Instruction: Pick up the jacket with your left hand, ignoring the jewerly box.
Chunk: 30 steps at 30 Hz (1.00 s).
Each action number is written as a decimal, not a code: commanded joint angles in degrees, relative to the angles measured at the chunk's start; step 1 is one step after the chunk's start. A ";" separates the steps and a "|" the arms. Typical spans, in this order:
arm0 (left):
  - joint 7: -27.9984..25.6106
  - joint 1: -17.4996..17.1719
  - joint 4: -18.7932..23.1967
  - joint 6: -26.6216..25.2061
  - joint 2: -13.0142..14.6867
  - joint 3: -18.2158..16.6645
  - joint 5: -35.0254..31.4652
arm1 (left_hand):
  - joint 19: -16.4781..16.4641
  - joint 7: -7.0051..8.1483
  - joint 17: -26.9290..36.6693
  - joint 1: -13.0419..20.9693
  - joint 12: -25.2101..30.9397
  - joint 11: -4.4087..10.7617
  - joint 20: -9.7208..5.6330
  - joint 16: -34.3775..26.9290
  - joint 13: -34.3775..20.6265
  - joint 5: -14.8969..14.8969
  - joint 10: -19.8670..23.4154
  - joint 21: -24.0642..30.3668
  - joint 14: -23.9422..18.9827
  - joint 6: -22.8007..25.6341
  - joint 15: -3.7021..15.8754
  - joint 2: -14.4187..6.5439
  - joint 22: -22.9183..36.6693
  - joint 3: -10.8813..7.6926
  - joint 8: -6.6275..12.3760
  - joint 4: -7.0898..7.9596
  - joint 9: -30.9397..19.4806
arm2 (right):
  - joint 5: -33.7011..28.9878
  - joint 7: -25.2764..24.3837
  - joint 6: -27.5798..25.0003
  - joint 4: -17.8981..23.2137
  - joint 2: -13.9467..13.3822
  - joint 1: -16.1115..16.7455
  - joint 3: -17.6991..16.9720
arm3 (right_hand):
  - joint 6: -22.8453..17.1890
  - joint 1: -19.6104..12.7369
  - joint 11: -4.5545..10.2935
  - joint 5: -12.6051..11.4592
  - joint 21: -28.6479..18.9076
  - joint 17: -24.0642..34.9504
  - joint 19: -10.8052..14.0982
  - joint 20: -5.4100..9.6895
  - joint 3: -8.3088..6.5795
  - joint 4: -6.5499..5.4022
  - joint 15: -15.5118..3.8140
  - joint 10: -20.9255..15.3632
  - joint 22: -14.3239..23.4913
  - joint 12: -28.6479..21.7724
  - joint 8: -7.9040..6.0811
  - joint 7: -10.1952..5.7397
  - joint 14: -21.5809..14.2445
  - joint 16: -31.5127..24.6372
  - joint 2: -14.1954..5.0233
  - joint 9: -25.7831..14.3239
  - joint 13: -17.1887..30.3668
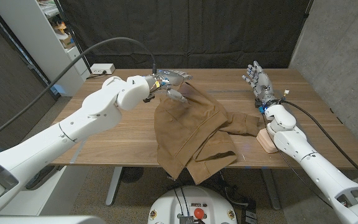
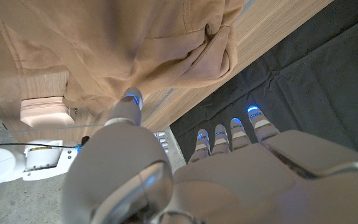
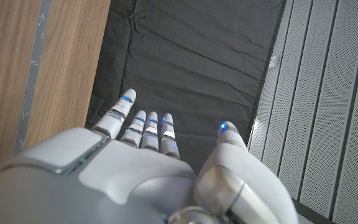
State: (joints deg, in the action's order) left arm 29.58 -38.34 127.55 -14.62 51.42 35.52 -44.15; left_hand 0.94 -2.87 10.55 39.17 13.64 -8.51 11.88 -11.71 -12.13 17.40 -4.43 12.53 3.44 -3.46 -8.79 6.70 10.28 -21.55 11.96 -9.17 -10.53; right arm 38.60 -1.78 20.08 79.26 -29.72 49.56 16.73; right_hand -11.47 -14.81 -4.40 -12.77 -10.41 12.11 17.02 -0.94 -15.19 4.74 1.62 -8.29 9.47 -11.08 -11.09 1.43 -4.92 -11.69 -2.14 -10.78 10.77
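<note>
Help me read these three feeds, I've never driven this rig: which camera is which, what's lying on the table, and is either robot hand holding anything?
The wide picture comes from a camera on the robot's head, looking down at a wooden table; its two white arms enter from the bottom corners. The other two come from cameras on the wrists, looking along the palm of each hand, so they appear turned.

On the table lies a brown jacket, partly hanging over the near edge. Beside it, near the right arm, sits a small pale jewelry box.

The left robot hand is at the jacket's far edge, with its thumb against the cloth; I can't tell if it has gripped. The right robot hand is raised, fingers spread, holding nothing.
</note>
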 commanded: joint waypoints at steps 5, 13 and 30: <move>4.40 1.99 -2.15 1.85 -1.78 1.66 -2.13 | 0.16 0.18 0.18 0.88 -0.22 0.10 0.41 0.19 -0.28 0.28 -0.71 0.00 0.13 -0.48 -0.34 0.27 0.26 0.24 -0.37 0.13 -0.16 | -0.23 -0.21 -0.22 -0.65 0.87 -0.95 0.60 | -0.55 -0.33 0.13 -0.02 -0.40 0.09 0.13 -0.32 -0.11 0.29 0.10 -0.25 0.28 -0.32 -0.40 -0.13 -0.46 -0.34 -0.27 -0.26 0.29; 5.39 0.89 -1.47 0.72 -1.45 0.78 -1.80 | 0.26 0.09 0.19 0.89 -0.13 0.07 0.43 0.22 -0.31 0.34 -0.51 -0.10 0.14 -0.52 -0.35 0.37 0.27 0.39 -0.43 0.23 -0.17 | -0.11 0.01 -0.04 -1.28 1.38 -1.31 0.82 | -0.52 -0.28 0.16 -0.01 -0.40 0.10 0.08 -0.39 -0.08 0.29 0.15 -0.25 0.28 -0.31 -0.38 -0.14 -0.44 -0.33 -0.27 -0.26 0.29; 5.10 0.37 -2.41 0.85 -2.09 1.30 -1.27 | 0.34 0.03 0.21 0.81 -0.08 0.11 0.45 0.26 -0.35 0.42 -0.41 -0.22 0.11 -0.44 -0.41 0.49 0.30 0.65 -0.47 0.43 -0.18 | -0.04 0.33 0.28 -1.64 1.51 -1.41 0.87 | -0.54 -0.29 0.05 -0.01 -0.40 0.09 0.02 -0.47 -0.08 0.35 0.11 -0.31 0.29 -0.32 -0.36 -0.13 -0.48 -0.32 -0.32 -0.26 0.29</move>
State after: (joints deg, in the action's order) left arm 34.73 -37.73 125.90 -13.85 49.81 36.47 -45.83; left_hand 1.16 -2.85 10.53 39.47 13.64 -8.19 12.09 -11.71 -12.42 17.40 -4.75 12.53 3.45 -3.48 -8.79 7.00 10.27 -21.23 11.64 -8.85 -10.53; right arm 38.41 -1.64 20.09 77.75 -28.29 48.08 17.63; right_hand -11.46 -14.81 -4.40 -12.77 -10.41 12.11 17.03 -0.93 -15.03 4.90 1.62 -8.29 9.47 -11.08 -11.09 1.43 -4.92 -11.69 -2.14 -10.78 10.77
